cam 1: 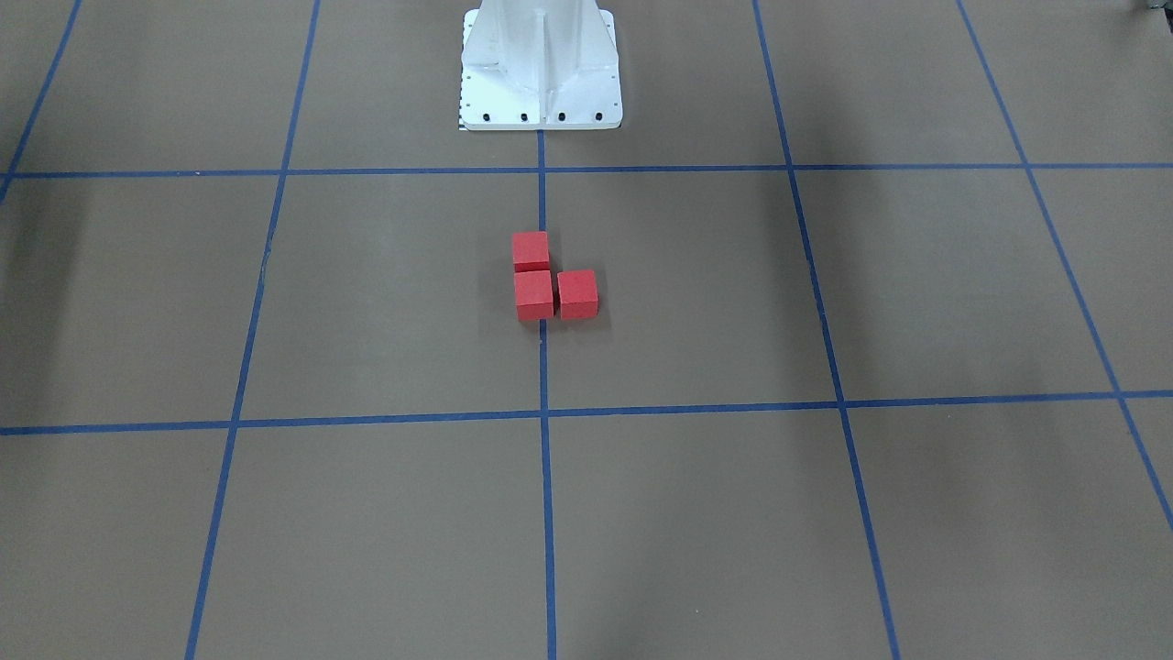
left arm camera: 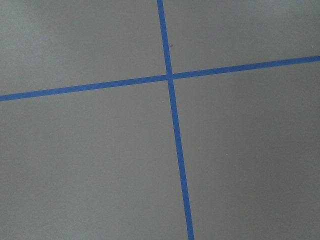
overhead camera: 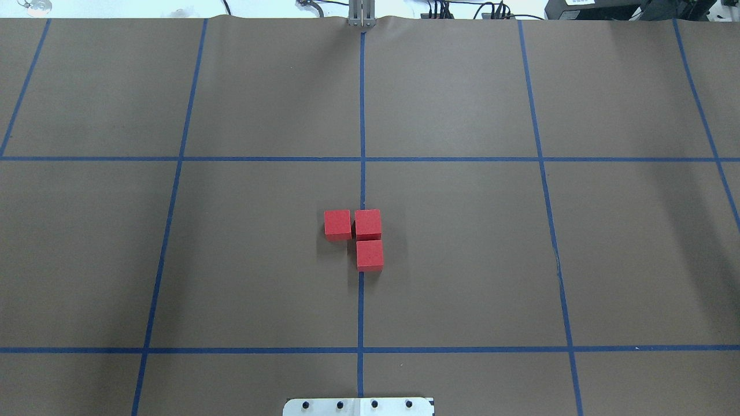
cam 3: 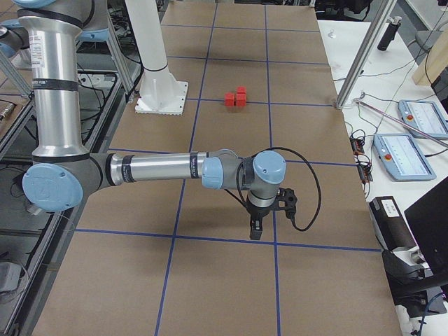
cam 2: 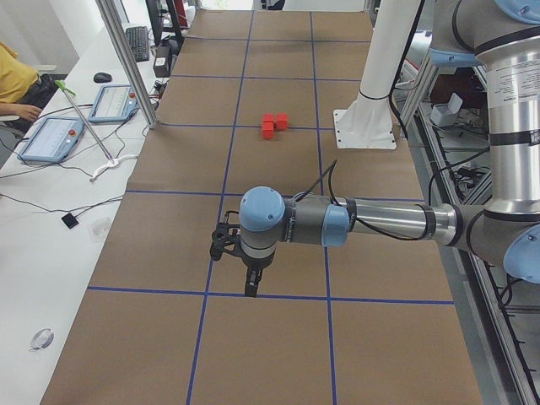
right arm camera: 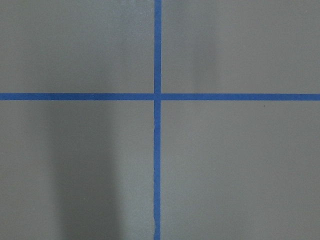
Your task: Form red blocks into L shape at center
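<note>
Three red blocks lie together in an L at the center, on the central blue tape line (overhead camera: 361, 185). In the overhead view one block (overhead camera: 337, 224) touches a second (overhead camera: 368, 223) beside it, and the third (overhead camera: 370, 255) sits just below that one. They also show in the front view (cam 1: 531, 250), (cam 1: 534, 294), (cam 1: 577, 293), and small in the left side view (cam 2: 273, 124) and the right side view (cam 3: 236, 97). My left gripper (cam 2: 250, 285) and right gripper (cam 3: 256, 229) hang far from the blocks, over tape crossings. I cannot tell whether either is open or shut.
A white post (cam 1: 541, 69) stands on the central line behind the blocks. Operator desks with tablets (cam 2: 51, 139) run along the table's far edge, and a person's arm shows there. Both wrist views show only brown surface and a tape crossing (left arm camera: 170, 76), (right arm camera: 157, 96).
</note>
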### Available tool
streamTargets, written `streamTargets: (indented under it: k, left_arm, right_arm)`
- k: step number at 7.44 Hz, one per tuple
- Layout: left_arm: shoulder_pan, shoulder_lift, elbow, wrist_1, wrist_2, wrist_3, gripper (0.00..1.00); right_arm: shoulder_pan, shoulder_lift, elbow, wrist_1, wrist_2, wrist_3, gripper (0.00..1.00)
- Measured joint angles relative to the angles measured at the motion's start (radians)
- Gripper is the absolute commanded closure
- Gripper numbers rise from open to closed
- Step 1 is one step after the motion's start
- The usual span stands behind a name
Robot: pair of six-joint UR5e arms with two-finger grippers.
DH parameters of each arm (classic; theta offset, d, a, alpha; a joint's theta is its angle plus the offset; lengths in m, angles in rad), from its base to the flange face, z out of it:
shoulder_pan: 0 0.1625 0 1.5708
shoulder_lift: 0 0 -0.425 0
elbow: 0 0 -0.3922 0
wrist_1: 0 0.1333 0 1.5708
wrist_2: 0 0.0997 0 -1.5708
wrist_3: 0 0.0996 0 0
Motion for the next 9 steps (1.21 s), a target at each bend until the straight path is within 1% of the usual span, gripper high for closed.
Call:
streamTargets:
  k: [9]
  left_arm:
    - [0.0,0.006,0.005,0.0,0.0,0.0,0.0]
  right_arm:
    - [0.0,0.003,0.022,0.0,0.004,-0.007,0.01]
